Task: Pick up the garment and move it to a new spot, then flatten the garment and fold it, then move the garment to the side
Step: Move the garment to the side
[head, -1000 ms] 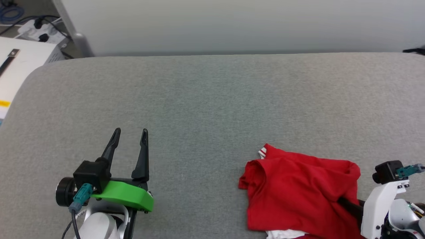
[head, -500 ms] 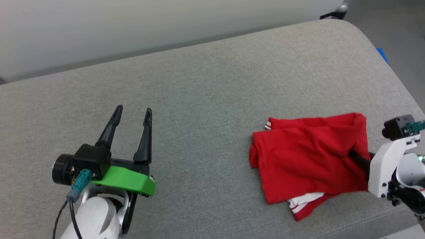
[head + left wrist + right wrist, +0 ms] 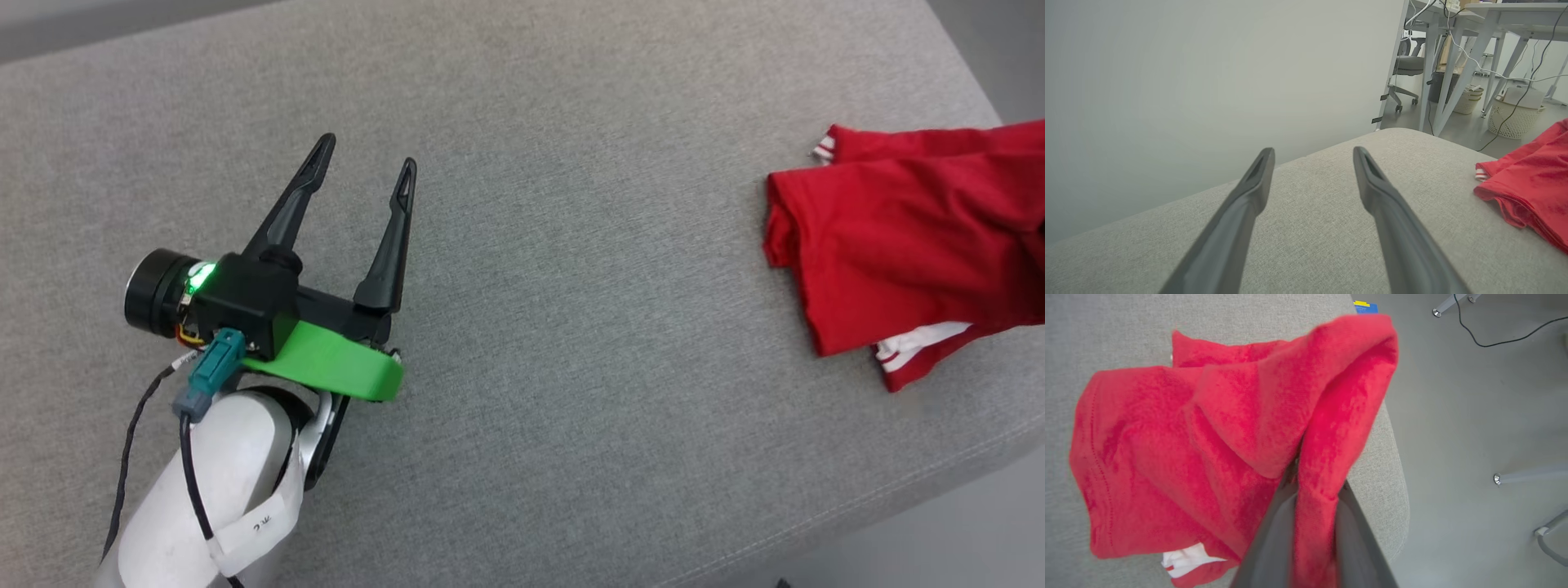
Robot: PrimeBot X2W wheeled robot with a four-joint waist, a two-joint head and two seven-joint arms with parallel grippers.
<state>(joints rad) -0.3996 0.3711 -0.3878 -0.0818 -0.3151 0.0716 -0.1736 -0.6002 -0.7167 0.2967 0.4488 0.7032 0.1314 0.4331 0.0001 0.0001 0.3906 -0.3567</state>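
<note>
Red jersey garment with white striped trim [image 3: 906,245] is lying at the right edge of the head view, on the grey fabric-covered surface [image 3: 571,343]. Right gripper [image 3: 1316,486] is clamping one fold of it, and left gripper [image 3: 367,153] is hovering spread and empty. Lifting high should be keeping the cloth off the corner. White woven basket [image 3: 1515,116], upper right in the left wrist view, is holding something too small to tell.

I count one garment [image 3: 906,237] on one grey fabric-covered desk [image 3: 571,327]. There are two end effectors, the left end effector [image 3: 366,155] and the right end effector [image 3: 1316,482], with two dark fingers each, four in all. On the floor behind I count two woven baskets, a larger basket [image 3: 1515,116] and a smaller basket [image 3: 1468,100], plus one wheeled chair [image 3: 1406,65].
</note>
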